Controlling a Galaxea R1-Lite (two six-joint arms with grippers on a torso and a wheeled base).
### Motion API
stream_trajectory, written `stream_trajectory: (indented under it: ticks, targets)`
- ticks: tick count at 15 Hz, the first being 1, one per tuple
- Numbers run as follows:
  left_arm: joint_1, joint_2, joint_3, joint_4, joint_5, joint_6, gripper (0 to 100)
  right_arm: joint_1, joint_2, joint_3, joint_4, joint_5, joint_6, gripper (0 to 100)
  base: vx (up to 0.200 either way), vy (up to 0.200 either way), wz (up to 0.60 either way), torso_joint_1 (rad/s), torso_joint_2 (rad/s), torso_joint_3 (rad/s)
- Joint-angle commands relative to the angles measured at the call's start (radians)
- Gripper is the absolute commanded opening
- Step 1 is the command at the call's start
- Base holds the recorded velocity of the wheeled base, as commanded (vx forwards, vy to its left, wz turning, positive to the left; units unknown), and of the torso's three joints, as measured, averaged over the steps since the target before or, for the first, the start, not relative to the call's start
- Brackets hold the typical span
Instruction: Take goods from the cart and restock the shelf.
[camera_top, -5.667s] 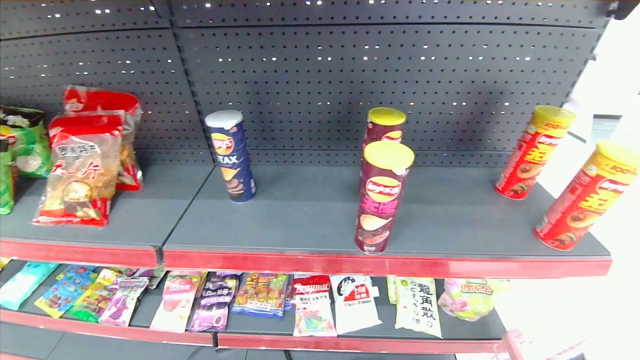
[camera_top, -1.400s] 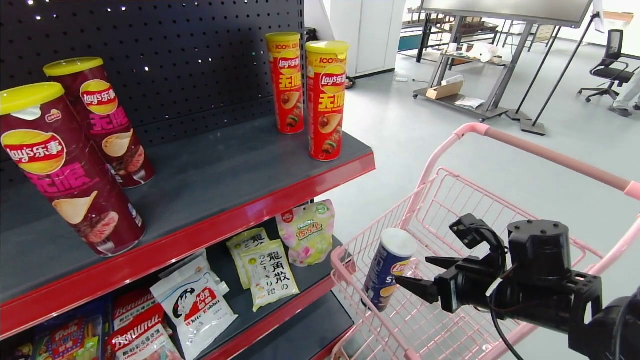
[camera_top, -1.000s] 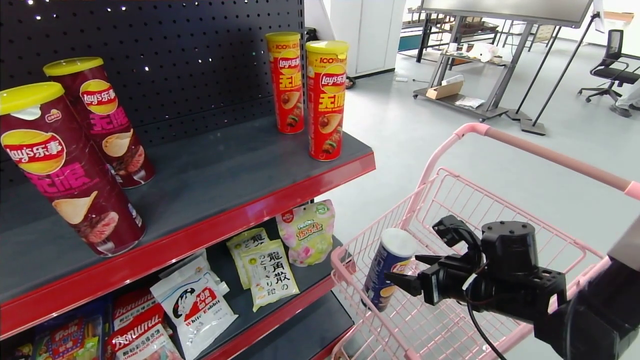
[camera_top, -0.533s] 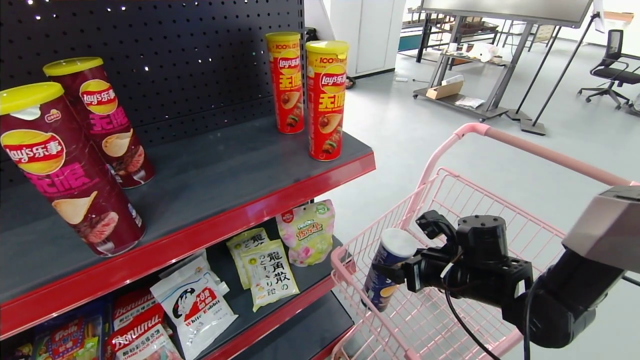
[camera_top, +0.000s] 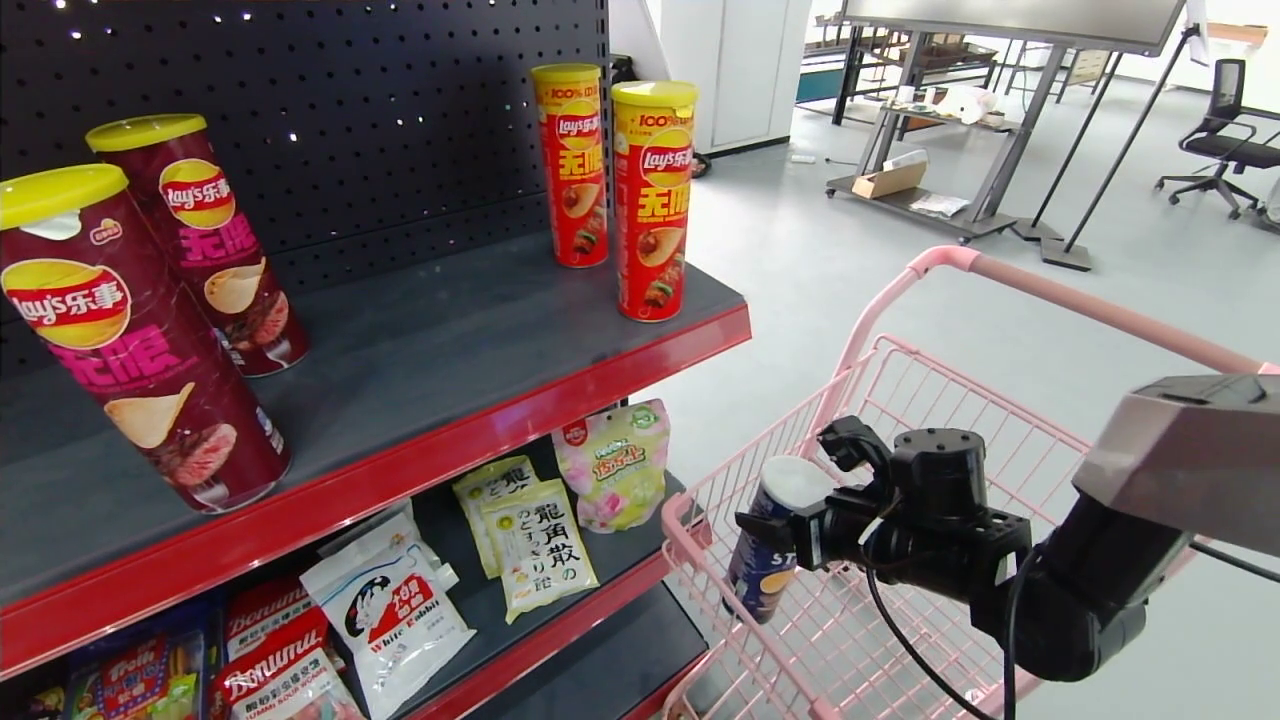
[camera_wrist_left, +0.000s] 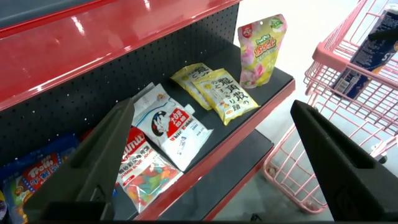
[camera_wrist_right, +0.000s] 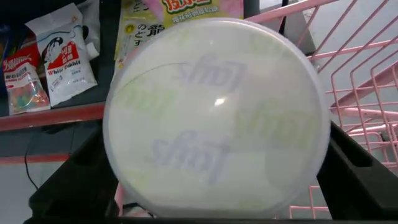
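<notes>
1. The right hand (camera_top: 787, 478) is inside the cart, its fingers (camera_top: 748, 522) spread on either side of the top of the blue can (camera_top: 760, 575). One is on the near side and one on the far side. Can't tell if the pads touch it. In the right wrist view the can's white lid (camera_wrist_right: 217, 118) sits between the two dark fingers.
2. The blue can is in the pink cart (camera_top: 905, 265), leaning at its left near corner against the wire wall, not upright. Judged not lifted.
3. The left hand (camera_wrist_left: 211, 106) has its fingers wide apart and holds nothing. It is low, near the lower shelf (camera_wrist_left: 261, 93) with its snack bags (camera_wrist_left: 177, 127).
4. The top shelf (camera_top: 480, 330), left of the cart, carries two maroon cans (camera_top: 130, 330) at its left and two red cans (camera_top: 655, 200) at its far right end, all standing. Bare shelf lies between the pairs.
5. Progress, judged: this is the pick stage, with the grasp lined up but not confirmed.
6. Left to do: pinch the can, lift it clear of the cart rim, carry it left to the top shelf, stand it upright, let go.
7. Can't tell if more goods lie deeper in the cart.
</notes>
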Motion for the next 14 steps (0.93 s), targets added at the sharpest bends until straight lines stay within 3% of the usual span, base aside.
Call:
stream_trajectory:
  ticks: [1,4,8,12,14]
  targets:
    - [0.000,0.001,0.000,0.000,0.000,0.000,100,0.002,0.007,-0.005,-0.001,-0.004,0.000,0,0.000,0.000,0.00,0.000,0.00,0.000]
    - [0.000,0.001,-0.002,0.000,0.000,0.000,100,0.013,0.004,0.011,-0.003,-0.006,0.000,0,0.000,0.000,0.00,0.000,0.00,0.000]
    - [0.000,0.001,0.000,0.000,0.000,0.000,100,0.030,-0.171,0.064,-0.021,-0.121,-0.012,0,0.000,0.000,0.00,0.000,0.00,0.000]
    - [0.000,0.001,0.000,0.000,0.000,0.000,100,0.019,-0.562,0.033,0.300,-0.245,-0.081,0,0.000,0.000,0.00,0.000,0.00,0.000]
    - [0.000,0.001,0.000,0.000,0.000,0.000,100,-0.016,-0.753,-0.065,0.586,-0.331,-0.158,0,0.000,0.000,0.00,0.000,0.00,0.000]
